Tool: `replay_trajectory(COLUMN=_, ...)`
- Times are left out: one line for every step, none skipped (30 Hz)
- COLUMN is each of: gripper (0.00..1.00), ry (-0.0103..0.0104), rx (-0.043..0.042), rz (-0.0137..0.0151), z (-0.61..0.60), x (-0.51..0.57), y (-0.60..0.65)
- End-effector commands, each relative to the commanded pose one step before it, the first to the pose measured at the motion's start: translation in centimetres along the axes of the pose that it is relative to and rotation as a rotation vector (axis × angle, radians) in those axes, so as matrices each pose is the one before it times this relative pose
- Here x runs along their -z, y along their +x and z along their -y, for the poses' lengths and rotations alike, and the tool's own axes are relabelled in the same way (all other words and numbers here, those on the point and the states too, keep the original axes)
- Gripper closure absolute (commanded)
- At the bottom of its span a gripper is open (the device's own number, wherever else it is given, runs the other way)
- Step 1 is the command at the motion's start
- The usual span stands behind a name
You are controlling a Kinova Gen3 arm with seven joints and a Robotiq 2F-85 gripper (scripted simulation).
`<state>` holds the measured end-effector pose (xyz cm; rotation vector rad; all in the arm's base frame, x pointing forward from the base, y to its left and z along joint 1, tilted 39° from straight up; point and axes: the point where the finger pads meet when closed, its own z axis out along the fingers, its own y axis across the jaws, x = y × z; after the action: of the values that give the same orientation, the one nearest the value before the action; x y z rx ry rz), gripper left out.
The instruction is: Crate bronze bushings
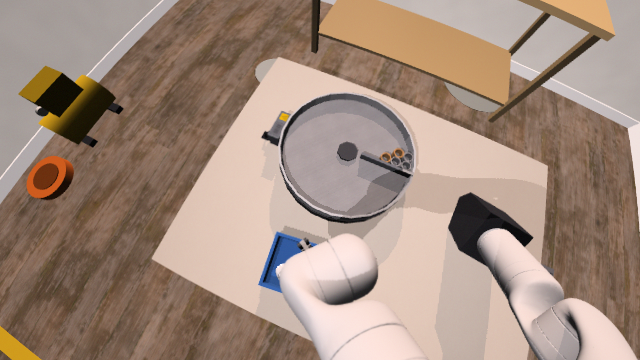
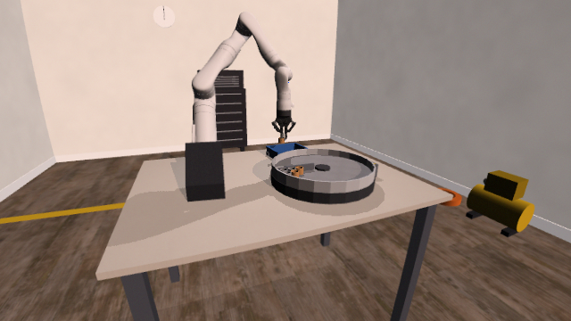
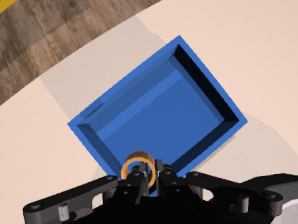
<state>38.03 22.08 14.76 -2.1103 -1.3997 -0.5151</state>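
Claw (image 1: 305, 244) (image 2: 283, 137) (image 3: 151, 169) grasping bronze bushing (image 2: 281, 140) (image 3: 137, 159) by its wall, over crate (image 1: 270, 260) (image 2: 285, 145) (image 3: 123, 80) near counter's (image 1: 210, 210) (image 2: 232, 214) (image 3: 270, 45) robot-side edge; probably stiff, light, slippery, so pinch one wall squarely.

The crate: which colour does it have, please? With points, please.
The crate (image 1: 270, 256) (image 2: 269, 152) (image 3: 125, 81) is plain blue; the wrist view shows it best.

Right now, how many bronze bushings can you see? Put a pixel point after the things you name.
3. One (image 2: 281, 140) (image 3: 138, 156) is gripped in the jaws over the blue crate (image 1: 268, 260) (image 2: 286, 146) (image 3: 125, 90); two (image 1: 385, 157) (image 1: 398, 152) (image 2: 296, 172) sit on the turning table (image 1: 320, 150) (image 2: 343, 169) by the divider bar (image 1: 385, 165) (image 2: 308, 168). The crate's near corner is partly hidden.
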Motion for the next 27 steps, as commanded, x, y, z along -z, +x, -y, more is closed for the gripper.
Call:
replay_trajectory(gripper=1.0, ry=0.00962, rx=-0.0028, rz=0.00414, z=0.214, x=-0.424, y=-0.214)
replay_trajectory(gripper=1.0, ry=0.0, rx=0.0, rz=0.0, z=0.0, x=0.0, y=0.0)
replay_trajectory(gripper=1.0, ry=0.0, rx=0.0, rz=0.0, z=0.0, x=0.0, y=0.0)
replay_trajectory(gripper=1.0, ry=0.0, rx=0.0, rz=0.0, z=0.0, x=0.0, y=0.0)
replay_trajectory(gripper=1.0, ry=0.0, rx=0.0, rz=0.0, z=0.0, x=0.0, y=0.0)
replay_trajectory(gripper=1.0, ry=0.0, rx=0.0, rz=0.0, z=0.0, x=0.0, y=0.0)
replay_trajectory(gripper=1.0, ry=0.0, rx=0.0, rz=0.0, z=0.0, x=0.0, y=0.0)
replay_trajectory(gripper=1.0, ry=0.0, rx=0.0, rz=0.0, z=0.0, x=0.0, y=0.0)
replay_trajectory(gripper=1.0, ry=0.0, rx=0.0, rz=0.0, z=0.0, x=0.0, y=0.0)
replay_trajectory(gripper=1.0, ry=0.0, rx=0.0, rz=0.0, z=0.0, x=0.0, y=0.0)
replay_trajectory(gripper=1.0, ry=-0.00077, rx=0.00067, rz=-0.00014, z=-0.003, x=-0.407, y=0.025)
replay_trajectory(gripper=1.0, ry=-0.00035, rx=0.00044, rz=0.0, z=0.003, x=-0.424, y=0.015)
replay_trajectory(gripper=1.0, ry=-0.00035, rx=0.00044, rz=0.0, z=0.003, x=-0.424, y=0.015)
replay_trajectory(gripper=1.0, ry=-0.00035, rx=0.00044, rz=0.0, z=0.003, x=-0.424, y=0.015)
replay_trajectory(gripper=1.0, ry=-0.00035, rx=0.00044, rz=0.0, z=0.003, x=-0.424, y=0.015)
replay_trajectory(gripper=1.0, ry=0.0, rx=0.0, rz=0.0, z=0.0, x=0.0, y=0.0)
replay_trajectory(gripper=1.0, ry=0.0, rx=0.0, rz=0.0, z=0.0, x=0.0, y=0.0)
replay_trajectory(gripper=1.0, ry=0.0, rx=0.0, rz=0.0, z=0.0, x=0.0, y=0.0)
replay_trajectory(gripper=1.0, ry=0.0, rx=0.0, rz=0.0, z=0.0, x=0.0, y=0.0)
replay_trajectory(gripper=1.0, ry=0.0, rx=0.0, rz=0.0, z=0.0, x=0.0, y=0.0)
replay_trajectory(gripper=1.0, ry=0.0, rx=0.0, rz=0.0, z=0.0, x=0.0, y=0.0)
replay_trajectory(gripper=1.0, ry=0.0, rx=0.0, rz=0.0, z=0.0, x=0.0, y=0.0)
replay_trajectory(gripper=1.0, ry=0.0, rx=0.0, rz=0.0, z=0.0, x=0.0, y=0.0)
replay_trajectory(gripper=1.0, ry=0.0, rx=0.0, rz=0.0, z=0.0, x=0.0, y=0.0)
replay_trajectory(gripper=1.0, ry=0.0, rx=0.0, rz=0.0, z=0.0, x=0.0, y=0.0)
replay_trajectory(gripper=1.0, ry=0.0, rx=0.0, rz=0.0, z=0.0, x=0.0, y=0.0)
replay_trajectory(gripper=1.0, ry=0.0, rx=0.0, rz=0.0, z=0.0, x=0.0, y=0.0)
